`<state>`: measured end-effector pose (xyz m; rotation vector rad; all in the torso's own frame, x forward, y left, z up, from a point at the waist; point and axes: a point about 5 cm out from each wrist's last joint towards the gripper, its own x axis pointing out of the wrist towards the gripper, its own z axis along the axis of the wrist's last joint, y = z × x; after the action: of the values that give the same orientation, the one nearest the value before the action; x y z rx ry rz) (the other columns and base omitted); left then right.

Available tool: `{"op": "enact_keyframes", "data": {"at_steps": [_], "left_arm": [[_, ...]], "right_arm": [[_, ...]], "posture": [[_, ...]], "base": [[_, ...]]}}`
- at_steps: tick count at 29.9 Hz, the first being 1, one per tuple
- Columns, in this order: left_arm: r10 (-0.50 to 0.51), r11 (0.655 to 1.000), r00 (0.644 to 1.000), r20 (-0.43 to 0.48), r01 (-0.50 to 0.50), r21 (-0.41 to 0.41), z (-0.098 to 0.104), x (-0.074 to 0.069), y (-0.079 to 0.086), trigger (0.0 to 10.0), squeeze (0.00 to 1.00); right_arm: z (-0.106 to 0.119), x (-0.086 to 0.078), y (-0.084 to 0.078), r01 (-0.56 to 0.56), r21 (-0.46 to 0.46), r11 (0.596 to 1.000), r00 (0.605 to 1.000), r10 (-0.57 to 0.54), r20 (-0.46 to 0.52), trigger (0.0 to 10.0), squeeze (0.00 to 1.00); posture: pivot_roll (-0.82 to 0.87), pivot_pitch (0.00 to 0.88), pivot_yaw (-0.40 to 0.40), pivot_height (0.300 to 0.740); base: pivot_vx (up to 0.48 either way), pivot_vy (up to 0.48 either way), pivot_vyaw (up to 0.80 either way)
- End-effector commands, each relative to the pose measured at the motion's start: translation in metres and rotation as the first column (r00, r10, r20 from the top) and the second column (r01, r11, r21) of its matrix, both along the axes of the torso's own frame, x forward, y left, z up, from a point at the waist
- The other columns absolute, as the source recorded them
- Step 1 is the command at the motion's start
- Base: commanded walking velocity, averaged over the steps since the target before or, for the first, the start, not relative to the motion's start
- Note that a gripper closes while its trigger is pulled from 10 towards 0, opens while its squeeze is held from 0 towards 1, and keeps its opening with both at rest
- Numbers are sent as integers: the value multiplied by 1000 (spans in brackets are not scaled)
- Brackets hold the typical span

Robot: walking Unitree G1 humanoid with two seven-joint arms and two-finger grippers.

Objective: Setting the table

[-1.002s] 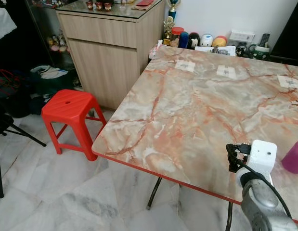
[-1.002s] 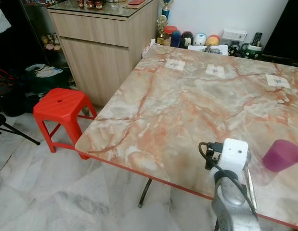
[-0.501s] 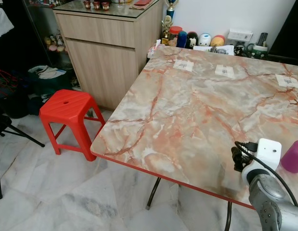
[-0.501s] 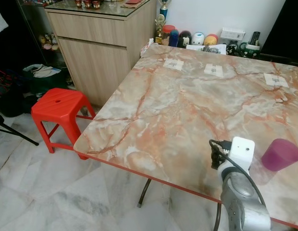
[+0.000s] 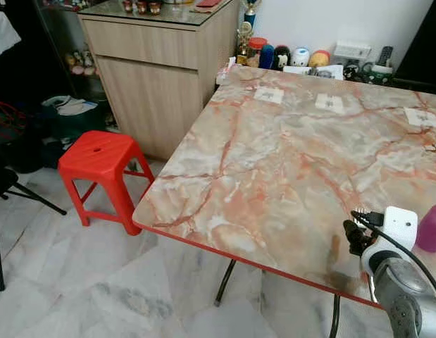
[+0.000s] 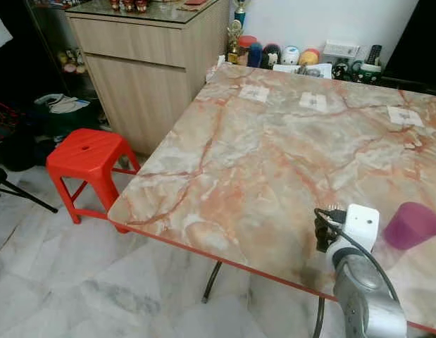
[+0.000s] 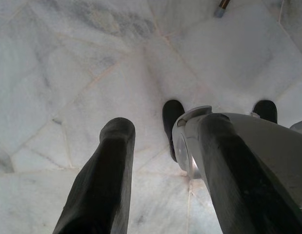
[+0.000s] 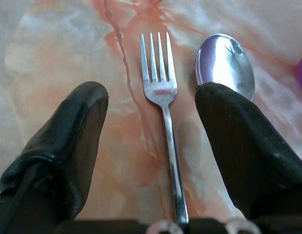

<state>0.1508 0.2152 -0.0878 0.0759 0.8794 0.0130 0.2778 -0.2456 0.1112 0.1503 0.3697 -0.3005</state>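
Note:
A steel fork (image 8: 166,122) lies flat on the marble table (image 5: 274,162), tines pointing away from my wrist. My right gripper (image 8: 155,97) hovers low over it, open, with one black finger on each side of the handle. A steel spoon (image 8: 224,61) lies next to the fork, its bowl partly under one finger (image 8: 238,141). A purple cup (image 6: 411,225) stands on the table just right of my right wrist camera box (image 6: 360,224). My left gripper (image 7: 160,126) hangs open over the floor.
The table's red near edge (image 5: 239,248) runs beneath my right forearm. A red plastic stool (image 5: 98,155) and a wooden cabinet (image 5: 161,70) stand to the left. Small jars and toys (image 5: 295,58) line the table's far edge, and paper labels (image 5: 269,95) lie near it.
My right arm has drifted a little to the right, toward the purple cup, and its forearm sits lower in the picture. The cup and table stay put.

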Motion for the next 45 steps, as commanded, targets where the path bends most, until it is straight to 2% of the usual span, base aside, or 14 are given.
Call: {"op": "enact_keyframes", "data": {"at_steps": [1, 6, 15, 20, 21, 25, 26, 27, 28, 29, 30, 45], "left_arm": [[-22, 1000, 999, -30, 22, 8, -3, -8, 1, 10000, 0], [-24, 1000, 999, -33, 25, 11, -3, -9, 1, 10000, 0], [-24, 1000, 999, -42, 25, 13, -4, -11, 2, 10000, 0], [-25, 1000, 999, -47, 26, 14, -4, -11, 3, 10000, 0], [-26, 1000, 999, -47, 27, 14, -4, -10, 3, 10000, 0], [-30, 999, 998, -47, 31, 15, -4, -9, 2, 10000, 0], [-32, 999, 998, -48, 32, 15, -4, -9, 2, 10000, 0], [-32, 999, 998, -48, 32, 15, -4, -9, 2, 10000, 0], [-32, 999, 998, -48, 33, 15, -4, -9, 2, 10000, 0], [-33, 999, 998, -48, 34, 14, -4, -9, 2, 10000, 0], [-34, 999, 998, -49, 35, 14, -4, -9, 1, 10000, 0], [-42, 999, 998, -56, 42, 11, -5, -14, 1, 10000, 0]], "right_arm": [[-2, -2, -7, 25, 0, 1000, 1000, -25, -7, 10000, 0], [-7, -1, -2, 14, 17, 1000, 1000, -14, -14, 10000, 0], [-9, 1, -3, 16, 19, 1000, 1000, -16, -15, 10000, 0], [-12, 0, -2, 18, 24, 1000, 999, -18, -29, 10000, 0], [-15, -1, -1, 18, 28, 999, 999, -17, -38, 9529, 0], [-21, -2, 2, 16, 39, 999, 998, -14, -67, 9725, 0], [-23, -2, 3, 14, 44, 999, 997, -11, -71, 8588, 0], [-23, -2, 3, 14, 44, 999, 997, -11, -71, 8588, 0], [-24, -2, 4, 13, 46, 999, 997, -10, -72, 5216, 0], [-25, -3, 4, 14, 47, 999, 997, -11, -77, 3647, 0], [-26, -3, 5, 13, 50, 999, 997, -9, -80, 0, 0], [-29, -2, 9, 6, 62, 998, 996, 0, -84, 0, 0]], "posture": [[-25, 147, -14, 740], [-22, 147, -14, 740], [-21, 148, -15, 740], [-21, 150, -16, 740], [-20, 151, -16, 740], [-19, 151, -16, 740], [-19, 151, -16, 740], [-19, 151, -16, 740], [-19, 151, -15, 740], [-19, 151, -15, 740], [-19, 151, -16, 740], [-18, 153, -17, 740]], "base": [[0, 0, 0], [0, 0, 0], [0, 0, 0], [0, 0, 0], [0, 0, 0], [0, 0, 0], [0, 0, 0], [0, 0, 0], [0, 0, 0], [0, 0, 0], [0, 0, 0], [0, 0, 0]]}}
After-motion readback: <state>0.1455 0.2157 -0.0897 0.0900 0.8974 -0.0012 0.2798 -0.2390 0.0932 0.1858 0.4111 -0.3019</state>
